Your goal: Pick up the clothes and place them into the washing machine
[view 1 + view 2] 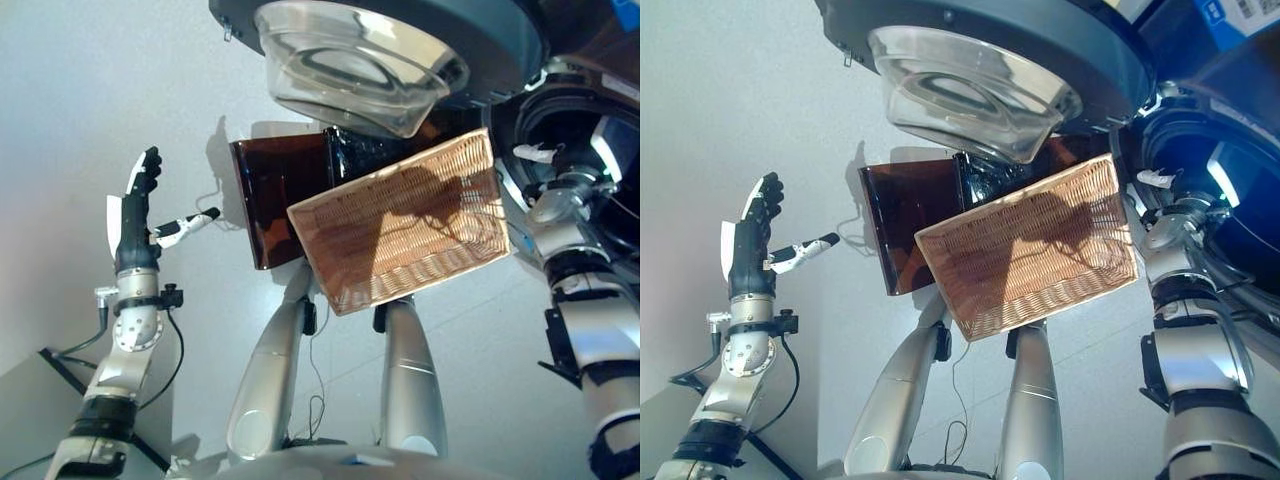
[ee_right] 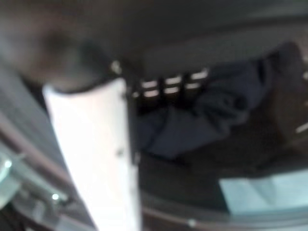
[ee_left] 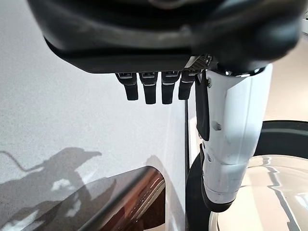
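1. Nearest: right hand (image 2: 91, 144) inside washing machine (image 1: 1230, 200) drum, dark clothes (image 2: 202, 115) just past fingertips; grip open.
2. Left hand (image 1: 135, 215) raised, fingers straight, empty.
3. Wicker basket (image 1: 400, 225) empty below open door (image 1: 360, 60).
4. Risk: cloth snagging on withdrawing fingers, dragging out.

Bright, uneven light falls on the pale floor (image 1: 80, 110), casting distinct shadows. Glare glints on the glass door bowl (image 1: 355, 70). The right wrist view is dim and heavily blurred.
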Robot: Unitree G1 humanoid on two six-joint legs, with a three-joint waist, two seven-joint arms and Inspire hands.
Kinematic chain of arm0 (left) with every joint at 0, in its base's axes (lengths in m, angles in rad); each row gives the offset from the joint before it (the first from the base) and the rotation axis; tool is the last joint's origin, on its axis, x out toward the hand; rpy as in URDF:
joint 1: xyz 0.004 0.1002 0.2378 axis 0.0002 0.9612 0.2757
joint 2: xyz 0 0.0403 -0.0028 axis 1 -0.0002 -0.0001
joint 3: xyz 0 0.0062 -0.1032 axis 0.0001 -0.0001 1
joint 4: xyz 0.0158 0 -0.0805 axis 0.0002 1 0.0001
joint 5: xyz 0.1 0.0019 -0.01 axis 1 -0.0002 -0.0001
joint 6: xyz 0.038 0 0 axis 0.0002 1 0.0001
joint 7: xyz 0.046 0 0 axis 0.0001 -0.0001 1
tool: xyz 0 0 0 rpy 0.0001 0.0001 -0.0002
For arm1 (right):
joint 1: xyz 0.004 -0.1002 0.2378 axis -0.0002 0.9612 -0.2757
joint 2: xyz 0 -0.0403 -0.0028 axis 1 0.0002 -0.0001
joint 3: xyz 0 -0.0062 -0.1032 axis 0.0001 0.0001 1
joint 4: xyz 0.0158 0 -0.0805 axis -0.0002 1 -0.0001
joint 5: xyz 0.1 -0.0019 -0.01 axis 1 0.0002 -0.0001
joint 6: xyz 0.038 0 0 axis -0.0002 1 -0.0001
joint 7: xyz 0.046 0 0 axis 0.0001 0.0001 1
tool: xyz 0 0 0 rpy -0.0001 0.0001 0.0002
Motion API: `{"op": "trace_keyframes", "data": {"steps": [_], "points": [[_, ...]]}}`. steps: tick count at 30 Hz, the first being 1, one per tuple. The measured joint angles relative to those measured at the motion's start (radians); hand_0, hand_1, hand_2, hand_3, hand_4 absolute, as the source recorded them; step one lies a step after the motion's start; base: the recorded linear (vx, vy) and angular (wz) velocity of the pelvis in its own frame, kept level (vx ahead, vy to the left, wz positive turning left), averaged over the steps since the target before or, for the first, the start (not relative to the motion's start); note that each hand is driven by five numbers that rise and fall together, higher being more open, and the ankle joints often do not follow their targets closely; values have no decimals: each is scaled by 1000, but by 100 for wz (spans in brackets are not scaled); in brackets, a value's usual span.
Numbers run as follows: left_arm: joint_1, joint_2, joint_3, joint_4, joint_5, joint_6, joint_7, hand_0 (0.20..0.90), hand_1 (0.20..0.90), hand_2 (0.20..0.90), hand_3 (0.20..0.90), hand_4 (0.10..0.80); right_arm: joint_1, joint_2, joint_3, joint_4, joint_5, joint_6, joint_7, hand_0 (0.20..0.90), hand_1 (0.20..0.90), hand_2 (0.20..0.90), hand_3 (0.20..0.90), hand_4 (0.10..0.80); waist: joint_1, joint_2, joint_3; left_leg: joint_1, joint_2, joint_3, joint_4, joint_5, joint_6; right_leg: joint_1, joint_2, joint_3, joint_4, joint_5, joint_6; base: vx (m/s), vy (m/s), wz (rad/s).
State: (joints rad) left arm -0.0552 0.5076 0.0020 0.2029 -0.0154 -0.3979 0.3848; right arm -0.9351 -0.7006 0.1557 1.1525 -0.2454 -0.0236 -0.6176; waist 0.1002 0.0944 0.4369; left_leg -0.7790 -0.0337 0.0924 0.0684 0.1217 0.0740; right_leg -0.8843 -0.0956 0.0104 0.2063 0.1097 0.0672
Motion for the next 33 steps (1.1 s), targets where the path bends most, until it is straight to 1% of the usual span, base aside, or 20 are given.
{"op": "trace_keyframes", "data": {"steps": [1,2,3,4,5,7,8,9,12,21,27,33], "points": [[0,2,1,-2,0,0,0,900,900,900,900,800,-1,0,0,0,0,0,0,900,900,900,900,800,0,1,2,0,0,0,0,0,0,0,0,0,0,0,0,0,0,0],[0,4,5,-4,0,0,0,900,900,900,900,800,-2,0,0,1,0,0,-1,771,771,771,771,708,0,1,2,0,0,0,0,1,0,-2,0,0,1,0,0,0,0,0],[0,4,12,-8,-2,0,0,900,900,900,900,800,-2,0,0,2,1,0,-1,595,595,595,595,582,0,1,2,0,0,1,0,1,0,-2,0,0,2,-1,-1,0,0,0],[0,4,22,-11,-2,-1,0,900,900,900,900,800,-2,0,0,2,1,0,-1,494,494,494,494,510,1,1,2,0,1,0,-1,1,-1,-2,1,0,2,-1,-1,-12,10,-3],[0,7,30,-13,-4,-2,1,900,900,900,900,800,-4,-2,0,2,4,0,-1,444,444,444,444,475,0,1,2,0,1,1,-1,1,-1,-3,1,1,2,-1,-1,0,0,0],[0,17,32,-19,-19,-2,2,900,900,900,900,800,-10,-6,-1,3,21,1,-1,406,406,406,406,447,0,1,3,-2,1,4,-1,1,-1,-8,0,3,6,-2,-1,-4,4,-2],[1,21,36,-23,-22,-2,2,900,900,900,900,800,-17,-8,-1,4,21,1,-8,230,230,230,230,322,0,1,3,-8,0,6,0,1,-1,-16,0,4,12,-3,-1,0,0,0],[1,21,41,-32,-25,-2,2,900,900,900,900,800,-21,-15,-2,4,27,1,-20,200,200,200,200,300,0,1,3,-15,0,6,0,3,-1,-25,0,4,16,-3,-1,0,0,0],[0,20,43,-45,-32,-2,2,900,900,900,900,800,-25,-26,-2,4,29,1,-19,200,200,200,200,300,-1,2,3,-24,1,6,0,5,-2,-36,1,4,18,-3,-2,0,0,0],[0,21,65,-47,-34,-2,2,900,900,900,900,800,-26,-26,-2,5,28,1,-19,200,200,200,200,300,1,2,3,-23,1,6,14,5,-2,-36,0,4,35,-7,-5,0,0,0],[1,20,66,-47,-34,-2,2,900,900,900,900,800,-20,-26,-2,6,27,1,-19,200,200,200,200,300,0,2,3,-23,1,6,20,8,-6,-40,-1,4,52,-8,-6,0,0,0],[0,19,66,-47,-34,-2,2,900,900,900,900,800,-2,-26,-3,49,19,2,-16,200,200,200,200,300,0,2,3,-24,1,6,20,9,-6,-41,-1,4,52,-8,-6,0,0,0]]}}
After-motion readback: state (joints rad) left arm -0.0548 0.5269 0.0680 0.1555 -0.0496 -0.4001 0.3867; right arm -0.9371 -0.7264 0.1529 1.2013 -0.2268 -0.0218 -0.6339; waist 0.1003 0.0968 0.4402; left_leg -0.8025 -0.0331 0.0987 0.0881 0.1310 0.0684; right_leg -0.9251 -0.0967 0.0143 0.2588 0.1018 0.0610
